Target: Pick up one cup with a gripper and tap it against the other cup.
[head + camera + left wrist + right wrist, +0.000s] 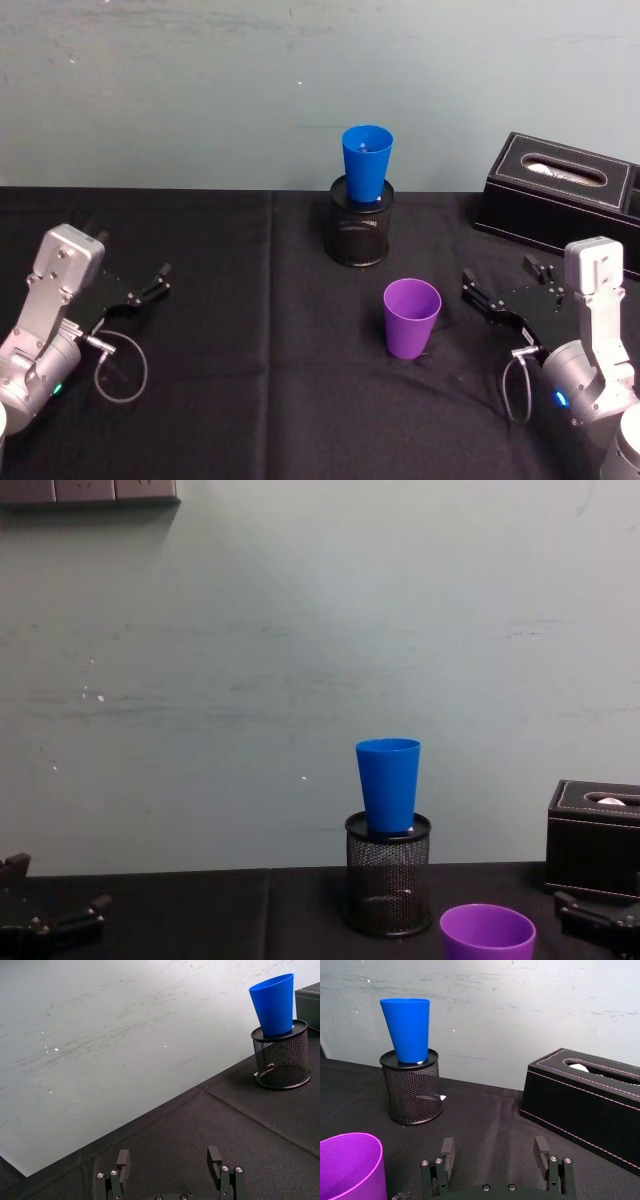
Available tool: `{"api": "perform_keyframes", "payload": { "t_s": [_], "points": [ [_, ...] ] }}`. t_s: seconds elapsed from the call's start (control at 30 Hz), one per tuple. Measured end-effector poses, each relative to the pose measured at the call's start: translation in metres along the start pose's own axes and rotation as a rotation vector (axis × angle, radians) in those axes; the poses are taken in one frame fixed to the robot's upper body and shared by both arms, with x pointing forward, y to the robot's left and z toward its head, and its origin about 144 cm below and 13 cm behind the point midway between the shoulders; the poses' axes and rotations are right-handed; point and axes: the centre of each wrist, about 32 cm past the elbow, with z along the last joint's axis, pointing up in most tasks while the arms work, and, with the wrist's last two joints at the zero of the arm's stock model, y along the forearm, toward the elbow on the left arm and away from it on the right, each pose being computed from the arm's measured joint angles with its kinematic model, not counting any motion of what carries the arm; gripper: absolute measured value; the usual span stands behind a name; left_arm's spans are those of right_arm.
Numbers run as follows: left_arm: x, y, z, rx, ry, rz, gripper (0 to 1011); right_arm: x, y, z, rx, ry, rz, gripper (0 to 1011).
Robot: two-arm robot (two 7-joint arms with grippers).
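Your right gripper (478, 291), fingers spread and empty, is the nearer arm: the upright purple cup (411, 317) stands just beside it at 9 o'clock.

Robot test bench in lab or office-like room, not home. Table (250, 400) draped in black cloth, seams visible, pushed against plain pale grey-green wall (200, 90), scuffed and scratched. Desk items as props: black mesh pen holder (360, 235) near wall, blue plastic tumbler (366, 162) standing on its upturned base; black leather-look tissue box (560, 200) with contrast stitching right of pen holder. Grey fixture strip (90, 490) high on wall, up and left of pen holder. 2 robot arms flank pen holder.
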Motion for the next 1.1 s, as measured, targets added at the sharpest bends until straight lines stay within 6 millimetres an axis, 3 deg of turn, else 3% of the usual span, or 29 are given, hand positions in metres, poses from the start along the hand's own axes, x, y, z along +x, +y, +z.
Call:
{"api": "perform_keyframes", "payload": {
  "t_s": [1.1],
  "points": [
    [0.0000, 0.0000, 0.0000, 0.000, 0.000, 0.000, 1011, 0.0000, 0.0000, 0.0004, 0.003, 0.000, 0.002, 1003]
  ]
}}
